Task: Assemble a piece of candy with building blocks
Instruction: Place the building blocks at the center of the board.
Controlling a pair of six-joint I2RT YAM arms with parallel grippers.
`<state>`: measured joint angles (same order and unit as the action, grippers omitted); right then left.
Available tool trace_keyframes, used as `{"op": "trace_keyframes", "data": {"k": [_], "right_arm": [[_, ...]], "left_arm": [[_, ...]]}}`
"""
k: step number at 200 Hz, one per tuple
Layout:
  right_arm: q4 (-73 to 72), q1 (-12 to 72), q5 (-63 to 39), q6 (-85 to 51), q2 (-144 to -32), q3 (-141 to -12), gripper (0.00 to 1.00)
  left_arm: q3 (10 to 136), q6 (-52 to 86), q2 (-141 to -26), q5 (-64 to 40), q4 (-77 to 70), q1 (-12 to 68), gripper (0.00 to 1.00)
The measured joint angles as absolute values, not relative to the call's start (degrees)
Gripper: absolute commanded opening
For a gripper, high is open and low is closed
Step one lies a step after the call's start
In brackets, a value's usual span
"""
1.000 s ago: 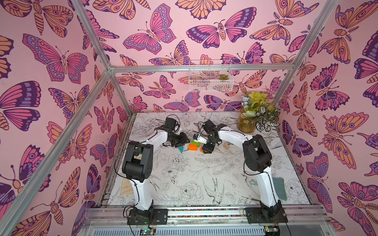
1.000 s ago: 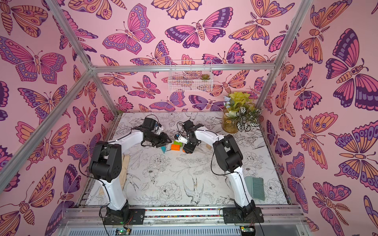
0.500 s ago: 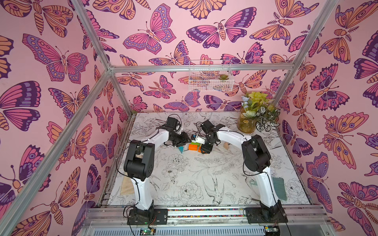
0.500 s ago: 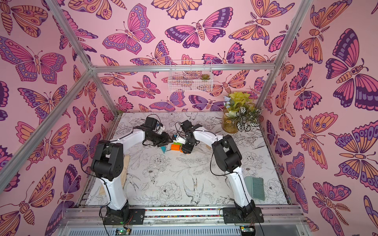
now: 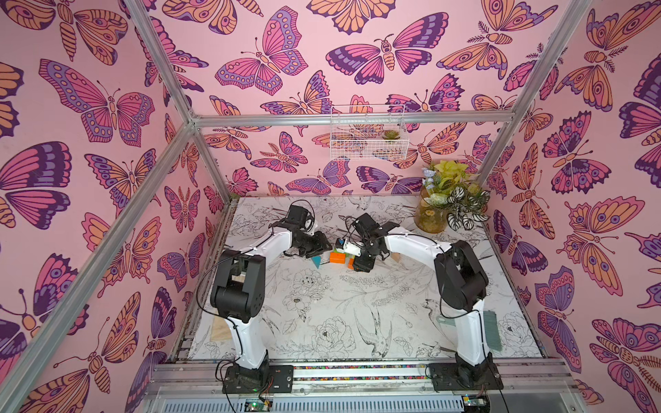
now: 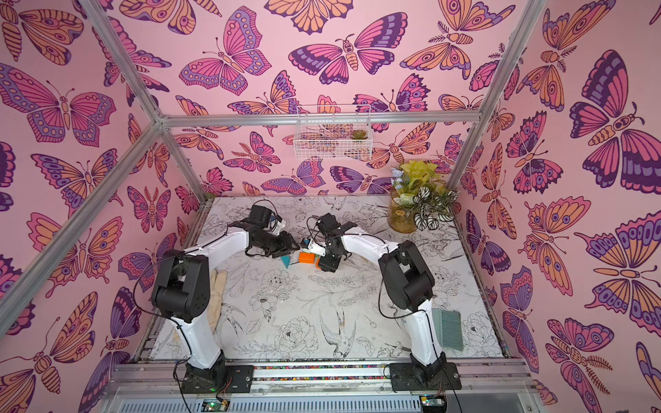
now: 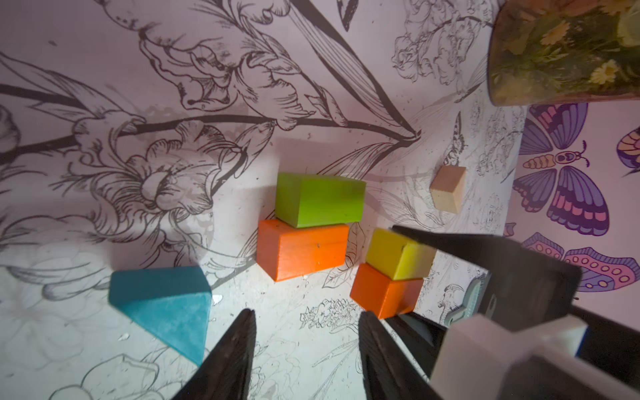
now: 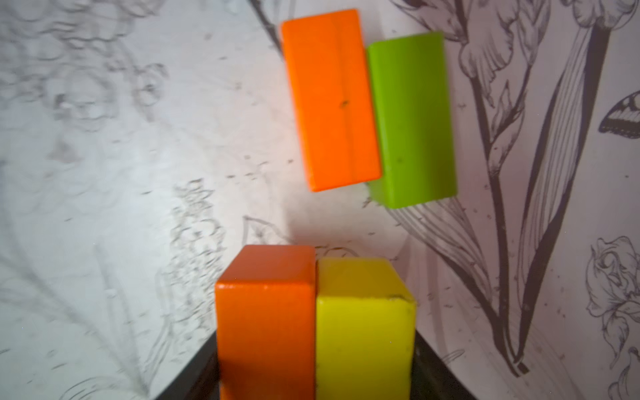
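My right gripper is shut on two building blocks held side by side, an orange one and a yellow one, low over the table. Just ahead of them lie another orange block and a green block, touching along their long sides. My left gripper stands open and empty beside the teal wedge, facing the lying orange block. The tan wedge lies apart, beyond the right gripper. The candy shape is not formed.
A glass vase with plants stands at the back right of the table. A teal brush lies near the right arm's base and a pale glove by the left arm. A wire basket hangs on the back wall.
Both arms have shifted only slightly. The right gripper keeps its hold on the orange and yellow pair, and the left gripper stays open.
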<state>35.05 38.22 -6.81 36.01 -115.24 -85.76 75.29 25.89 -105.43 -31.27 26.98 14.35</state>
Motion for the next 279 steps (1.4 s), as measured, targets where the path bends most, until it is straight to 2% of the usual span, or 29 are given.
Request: {"op": "trace_keyframes", "data": {"k": [22, 44, 131, 158, 172, 184, 222, 236, 269, 279], "right_arm": [[29.19, 42.00, -7.70, 38.30, -104.29, -72.34, 0.01], [25.98, 43.77, -9.56, 38.50, -98.91, -66.32, 0.01], [25.47, 43.27, -10.17, 40.45, -107.68, -67.05, 0.06], [26.15, 43.27, -10.00, 40.77, -108.79, -69.32, 0.18], [26.17, 43.27, -9.96, 40.75, -109.54, -70.35, 0.30], [26.55, 43.27, -10.15, 40.75, -110.08, -70.87, 0.46], [28.05, 43.27, -10.39, 40.73, -110.61, -71.33, 0.50], [28.12, 43.27, -10.37, 40.69, -110.61, -71.33, 0.59], [28.32, 43.27, -10.39, 40.51, -110.59, -71.33, 0.61], [28.58, 43.27, -10.35, 40.45, -110.59, -71.42, 0.72]], "left_arm": [[73.34, 25.89, -100.09, -32.27, 26.85, 12.80, 0.53], [71.85, 25.93, -95.48, -33.01, 26.37, 11.62, 0.54], [67.31, 26.70, -93.01, -33.47, 24.95, 11.40, 0.54], [66.76, 27.24, -93.01, -33.47, 24.56, 11.40, 0.54], [66.76, 27.29, -93.01, -33.50, 24.03, 11.35, 0.53], [66.76, 27.29, -93.03, -33.50, 23.83, 11.27, 0.53], [66.70, 27.29, -93.08, -33.52, 23.79, 11.09, 0.53], [66.46, 27.29, -93.08, -33.52, 23.66, 11.03, 0.53], [65.67, 27.31, -93.08, -33.52, 23.64, 10.76, 0.53], [65.56, 27.31, -93.08, -33.52, 23.64, 10.76, 0.53]]}}
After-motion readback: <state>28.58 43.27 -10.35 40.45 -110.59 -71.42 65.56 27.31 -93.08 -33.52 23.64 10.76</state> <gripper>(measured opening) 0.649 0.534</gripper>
